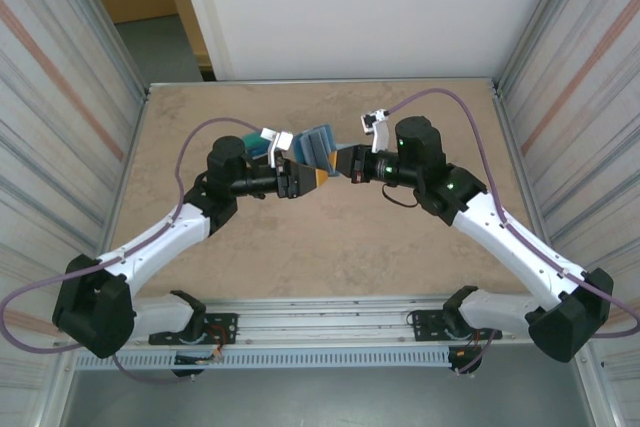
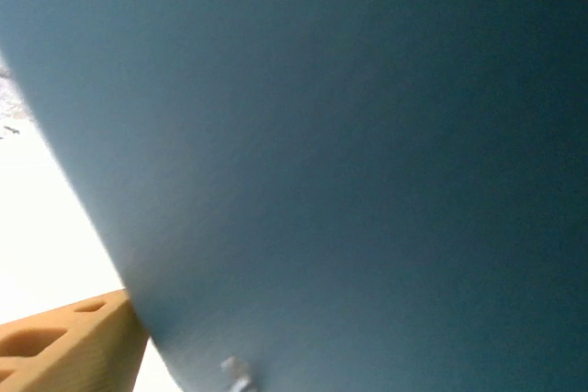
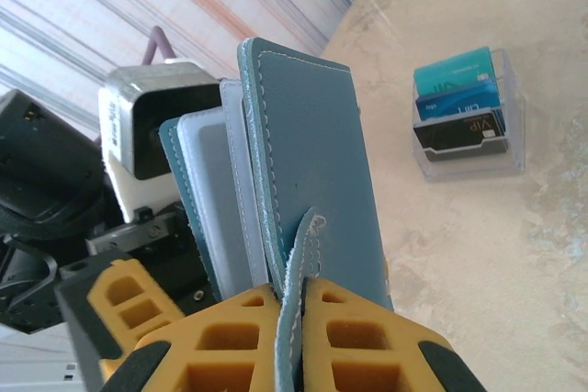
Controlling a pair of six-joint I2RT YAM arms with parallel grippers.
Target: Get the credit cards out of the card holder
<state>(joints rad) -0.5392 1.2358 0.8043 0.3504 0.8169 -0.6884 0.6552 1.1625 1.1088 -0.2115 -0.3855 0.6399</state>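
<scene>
**Holding the card holder by one thin flap leaves it free to twist or drop**

From above, the card holder (image 1: 318,144) hangs in the air between the two arms, over the middle of the table (image 1: 330,247) and nearer its far edge than its near one. The likely trouble is a fall, because nothing supports it from below. It lies between the left gripper (image 1: 308,177) and the right gripper (image 1: 340,162), with its right end at the right fingers. This view does not settle whether the left fingers touch it.

At the left wrist, the slate-blue panel sits right against the lens. One orange finger (image 2: 64,346) shows at the lower-left corner, far out to the side, which suggests that the jaws stand apart. The other finger is hidden behind the panel. Closing from here would be nearly blind and could pinch the panel instead of a card.

At the right wrist, the two orange fingers are clamped together on a narrow stitched flap at the holder's lower edge, and the holder stands upright above them. Pale sheets (image 3: 207,199), probably cards, stand in the pockets on the side facing the left arm. The bite on the flap is small, so a firm tug on a card could twist the holder or drag it out of the grip. Several credit cards (image 3: 455,103) stand in a clear tray (image 3: 514,112) on the table beyond, well apart from both grippers.
</scene>
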